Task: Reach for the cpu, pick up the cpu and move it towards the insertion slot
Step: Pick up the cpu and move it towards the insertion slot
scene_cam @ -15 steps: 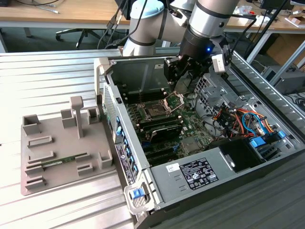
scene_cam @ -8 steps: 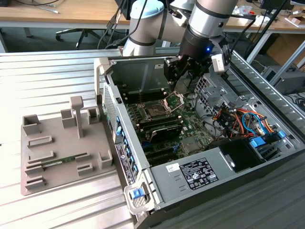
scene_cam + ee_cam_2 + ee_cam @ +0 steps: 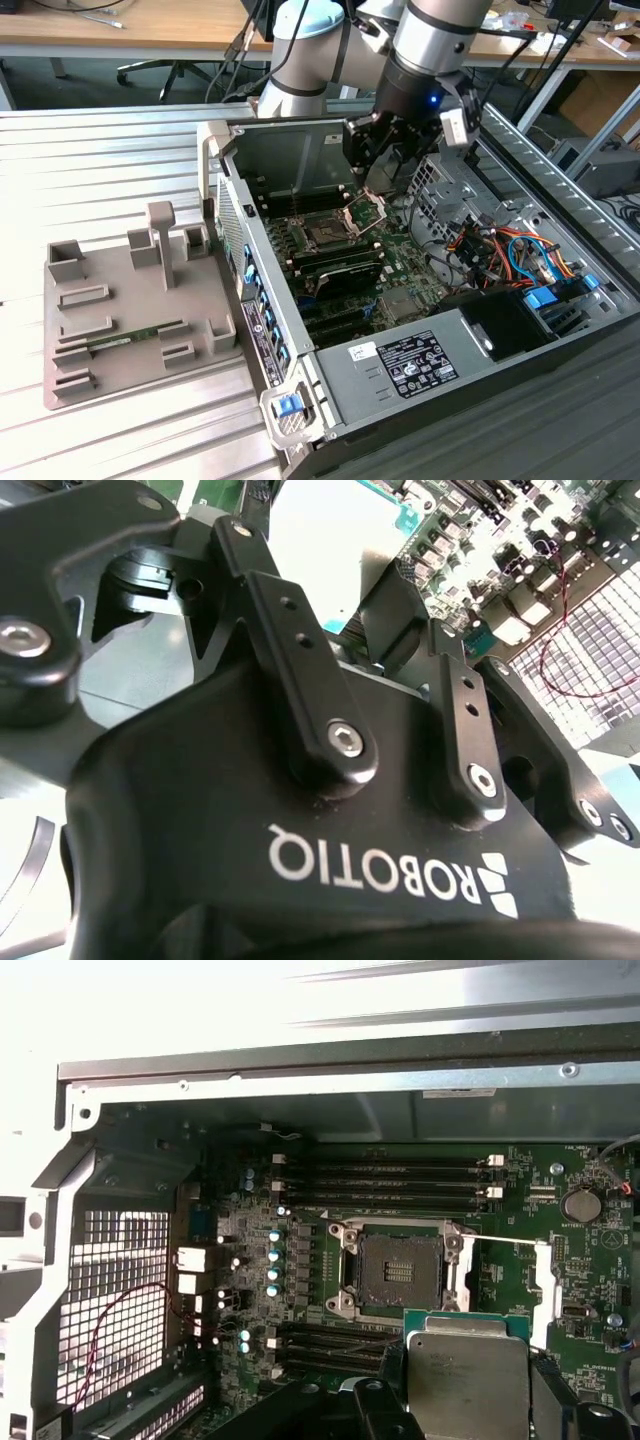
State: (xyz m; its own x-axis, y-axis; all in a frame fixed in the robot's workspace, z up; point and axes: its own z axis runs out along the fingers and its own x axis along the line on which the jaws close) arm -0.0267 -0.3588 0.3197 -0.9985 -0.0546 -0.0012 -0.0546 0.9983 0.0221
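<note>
In the exterior view, the black two-fingered hand [image 3: 385,165] hangs in the upper middle of the frame, inside the open grey computer case [image 3: 330,390]. It sits just above the square dark insertion slot with its silvery metal frame [image 3: 325,232]. In the first wrist view, the hand is clamped on the flat square cpu with its silvery top [image 3: 467,1375] at the lower right of the frame. The cpu is held just beside the slot [image 3: 395,1268], above the green motherboard [image 3: 585,1260].

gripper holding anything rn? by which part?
Yes: the gripper holds the cpu by two opposite side edges, above the open case near the insertion slot.
</note>
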